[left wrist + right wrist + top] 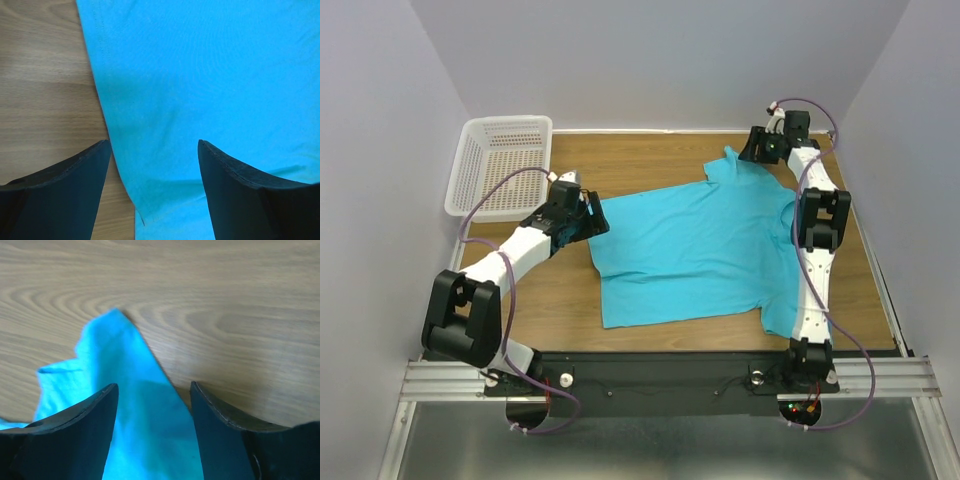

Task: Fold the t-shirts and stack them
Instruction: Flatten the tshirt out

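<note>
The turquoise t-shirt (690, 250) lies spread flat on the wooden table (650, 150), stretched between the two hands, with its collar end under the right arm. Its hem edge (102, 100) runs directly beneath the left gripper (582, 215). In the left wrist view this edge passes between the two dark fingers (65, 195), so one finger hangs over bare wood and the other over cloth. The jaws stand wide apart and have hold of nothing; the fabric under them lies smooth. The far sleeve (725, 165) points out ahead of the right gripper (760, 145). In the right wrist view the sleeve's tip (115, 340) lies on the wood just beyond the fingertips, and its cloth fills the gap between them. These jaws are also parted, not quite as widely, and the sleeve looks unpinched, lying loose on the table between them. Beyond the left gripper, on its outer side and well apart from the shirt, a white mesh basket (500, 165) sits at the table's far corner.
</note>
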